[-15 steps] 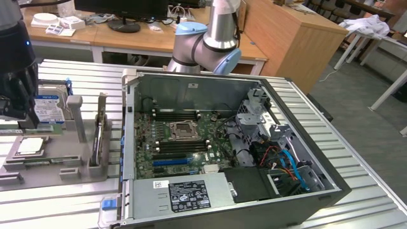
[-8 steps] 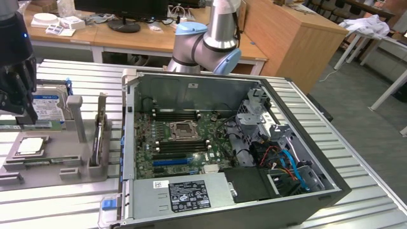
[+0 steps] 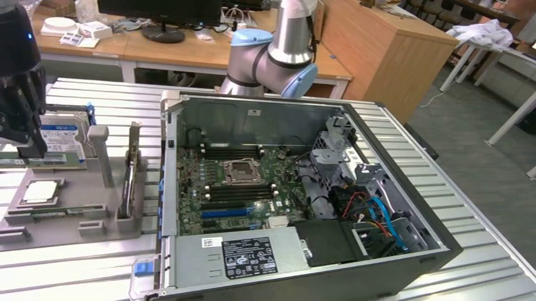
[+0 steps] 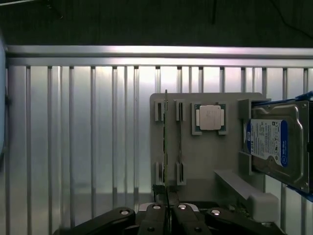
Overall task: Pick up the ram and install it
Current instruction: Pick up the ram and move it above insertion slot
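gripper (image 4: 168, 211) closest: jaws shut, a ram held, hanging high over grey holder (image 4: 205, 161). another ram (image 4: 166, 142) stands on edge in holder's slots, likely so its thin top edge can be pinched. the held one sits in jaw gap, lifted off holder. processor (image 4: 210, 117) near ram, hard drive (image 4: 274, 147) beyond.

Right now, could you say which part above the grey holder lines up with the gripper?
The thin ram held on edge; the processor and hard drive sit aside.
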Controlling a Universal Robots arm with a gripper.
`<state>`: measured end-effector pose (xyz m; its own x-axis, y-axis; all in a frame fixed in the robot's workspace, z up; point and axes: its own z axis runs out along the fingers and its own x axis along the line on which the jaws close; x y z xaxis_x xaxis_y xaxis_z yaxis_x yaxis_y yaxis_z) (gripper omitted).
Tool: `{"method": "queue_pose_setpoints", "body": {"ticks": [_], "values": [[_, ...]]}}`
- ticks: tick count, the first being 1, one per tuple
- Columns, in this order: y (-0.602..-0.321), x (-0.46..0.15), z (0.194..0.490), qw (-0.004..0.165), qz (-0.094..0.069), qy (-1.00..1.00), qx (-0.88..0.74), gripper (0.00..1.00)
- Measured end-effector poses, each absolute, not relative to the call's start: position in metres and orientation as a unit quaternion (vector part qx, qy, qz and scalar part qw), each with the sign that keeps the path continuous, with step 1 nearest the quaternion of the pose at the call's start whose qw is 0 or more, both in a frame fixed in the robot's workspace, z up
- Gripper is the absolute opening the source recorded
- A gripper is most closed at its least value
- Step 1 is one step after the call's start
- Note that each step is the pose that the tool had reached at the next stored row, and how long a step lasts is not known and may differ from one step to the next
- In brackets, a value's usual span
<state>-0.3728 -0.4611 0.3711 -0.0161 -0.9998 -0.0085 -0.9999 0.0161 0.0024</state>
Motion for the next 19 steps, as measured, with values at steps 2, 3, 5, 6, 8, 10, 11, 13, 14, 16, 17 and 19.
{"method": "queue_pose_setpoints", "body": {"ticks": [2, 3, 5, 6, 8, 10, 11, 13, 14, 16, 17, 19], "values": [[-0.461, -0.373, 0.374, 0.002, 0.004, 0.713, -0.701, 0.12], [-0.461, -0.373, 0.375, 0.002, 0.004, 0.713, -0.701, 0.12], [-0.461, -0.373, 0.378, 0.002, 0.004, 0.713, -0.701, 0.12], [-0.461, -0.373, 0.379, 0.002, 0.003, 0.713, -0.701, 0.12], [-0.461, -0.373, 0.382, 0.002, 0.003, 0.713, -0.701, 0.12], [-0.461, -0.373, 0.384, 0.002, 0.003, 0.713, -0.701, 0.12], [-0.461, -0.373, 0.386, 0.002, 0.003, 0.713, -0.701, 0.12], [-0.461, -0.373, 0.388, 0.002, 0.003, 0.713, -0.701, 0.12], [-0.461, -0.373, 0.389, 0.001, 0.003, 0.713, -0.701, 0.12], [-0.461, -0.373, 0.392, 0.001, 0.003, 0.713, -0.701, 0.12], [-0.461, -0.373, 0.393, 0.001, 0.003, 0.713, -0.701, 0.12], [-0.461, -0.373, 0.395, 0.001, 0.003, 0.713, -0.701, 0.12]]}}
